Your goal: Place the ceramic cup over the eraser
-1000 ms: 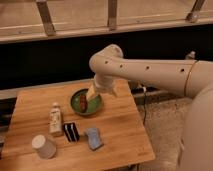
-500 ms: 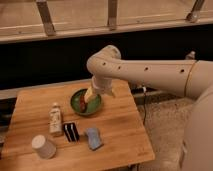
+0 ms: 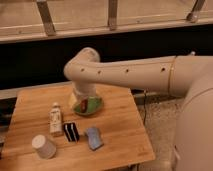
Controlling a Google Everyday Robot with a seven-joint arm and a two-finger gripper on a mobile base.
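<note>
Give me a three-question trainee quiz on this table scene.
1. True or false: the cream-white ceramic cup already covers the small black striped eraser.
2. Just right of the eraser lies: A) the cup B) the light blue soft oblong C) the round green bowl.
3. Where does the gripper hang?
Key: 1 false; 2 B; 3 over the green bowl, apart from the cup.

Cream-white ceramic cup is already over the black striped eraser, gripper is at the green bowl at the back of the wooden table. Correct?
One thing is wrong. The camera view shows the cream-white ceramic cup sitting apart from the black striped eraser, which lies uncovered beside it. The gripper is indeed at the green bowl at the back of the wooden table.
</note>
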